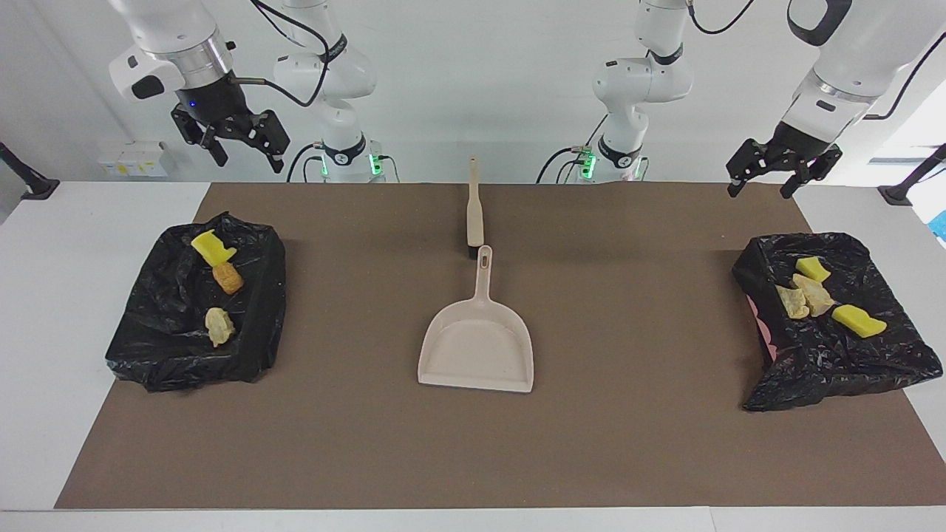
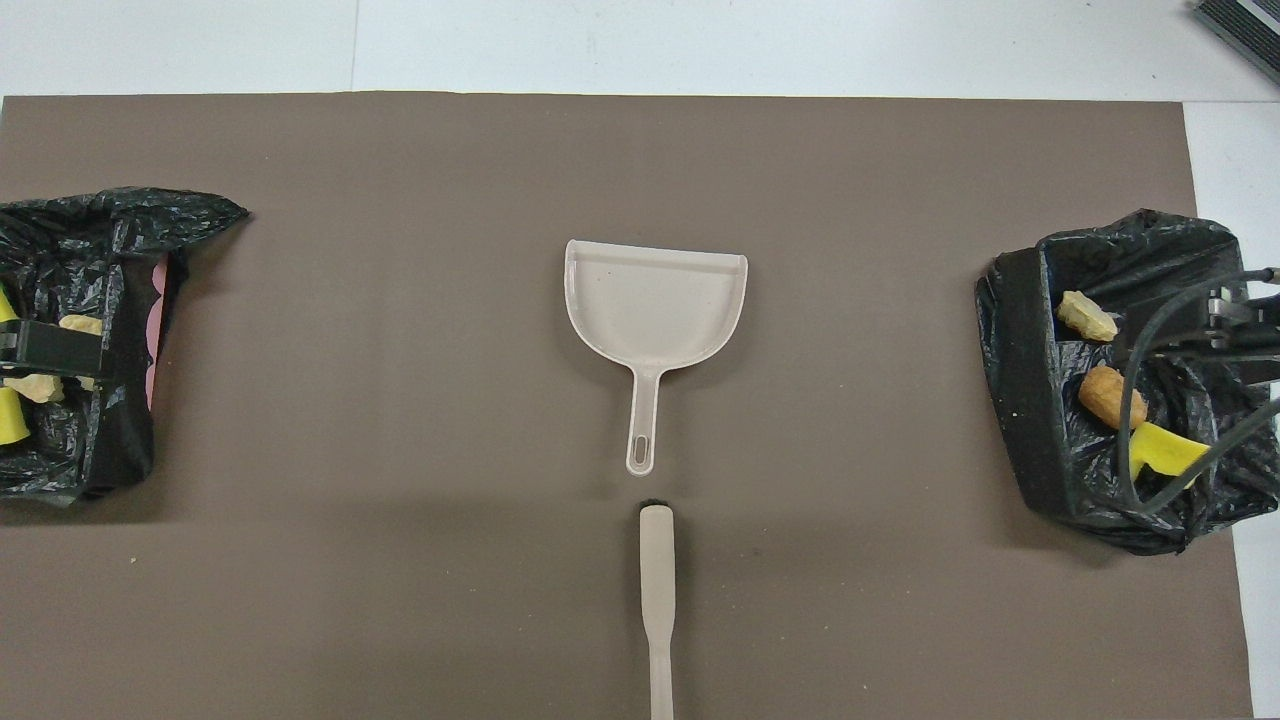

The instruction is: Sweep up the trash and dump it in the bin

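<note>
Resting in two black-lined bins, the trash looks already dumped: three lumps (image 1: 216, 284) in the bin (image 1: 194, 303) at the right arm's end, four lumps (image 1: 820, 294) in the bin (image 1: 835, 325) at the left arm's end. No scraps show on the brown mat (image 1: 635, 428). The beige dustpan (image 1: 478, 347) and brush (image 1: 474, 214) lie mid-surface, well apart from both bins. The right gripper (image 1: 238, 144) and left gripper (image 1: 772, 168) hang high over their own ends, fingers open, empty.

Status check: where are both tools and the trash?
Left tool open, empty, raised above its bin. Right tool open, empty, waiting above the other bin. Trash in both bins; dustpan empty. Nothing in the way.
</note>
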{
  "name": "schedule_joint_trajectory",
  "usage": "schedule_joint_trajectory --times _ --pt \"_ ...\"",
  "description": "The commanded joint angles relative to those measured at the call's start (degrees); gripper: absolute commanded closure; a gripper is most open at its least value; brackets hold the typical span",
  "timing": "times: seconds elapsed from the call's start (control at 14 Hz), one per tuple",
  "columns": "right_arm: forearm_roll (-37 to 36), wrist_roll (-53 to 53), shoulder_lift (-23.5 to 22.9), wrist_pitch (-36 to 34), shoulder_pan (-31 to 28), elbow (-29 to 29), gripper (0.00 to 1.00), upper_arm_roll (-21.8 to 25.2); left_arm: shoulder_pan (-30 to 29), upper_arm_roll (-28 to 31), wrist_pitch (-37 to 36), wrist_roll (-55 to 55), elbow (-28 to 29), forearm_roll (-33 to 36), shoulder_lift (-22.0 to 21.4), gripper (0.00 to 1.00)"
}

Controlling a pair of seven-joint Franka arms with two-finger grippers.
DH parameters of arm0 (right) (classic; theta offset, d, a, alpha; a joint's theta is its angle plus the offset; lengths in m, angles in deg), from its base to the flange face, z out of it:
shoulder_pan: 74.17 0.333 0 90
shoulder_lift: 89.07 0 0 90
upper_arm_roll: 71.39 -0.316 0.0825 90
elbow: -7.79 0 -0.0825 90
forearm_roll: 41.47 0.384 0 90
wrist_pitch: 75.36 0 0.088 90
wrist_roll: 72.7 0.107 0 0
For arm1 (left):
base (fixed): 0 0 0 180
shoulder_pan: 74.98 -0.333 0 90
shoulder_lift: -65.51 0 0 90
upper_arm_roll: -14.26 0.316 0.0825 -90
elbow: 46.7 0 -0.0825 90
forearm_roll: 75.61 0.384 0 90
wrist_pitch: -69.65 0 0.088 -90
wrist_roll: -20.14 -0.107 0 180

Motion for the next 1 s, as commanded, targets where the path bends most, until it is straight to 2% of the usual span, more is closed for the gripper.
schedule_joint_trajectory --times 0.0,0.29,0.57,0.78,0.93 --pt "0.3 -1.01 1.35 1.06 -0.78 1.88 0.0 -0.34 -0.03 -0.35 -1.29 -1.1 0.19 1.88 -0.67 0.0" --pt "0.3 -1.53 1.88 1.06 -0.87 2.76 0.0 -0.08 0.76 -0.52 -0.94 -1.11 1.24 2.85 -1.55 0.0" --pt "0.3 -1.53 2.76 1.15 -0.87 4.08 0.0 0.01 0.85 -0.88 -1.28 -1.02 -0.07 2.67 -0.67 0.0" --pt "0.3 -1.53 2.85 1.15 -0.87 4.17 0.0 0.01 0.5 -0.96 -5.4 -0.94 -6.29 2.06 3.96 0.0" --pt "0.3 -1.53 2.93 1.06 -0.87 4.34 0.0 0.01 0.68 -0.96 -3.93 -0.68 -6.58 2.15 4.6 0.0"
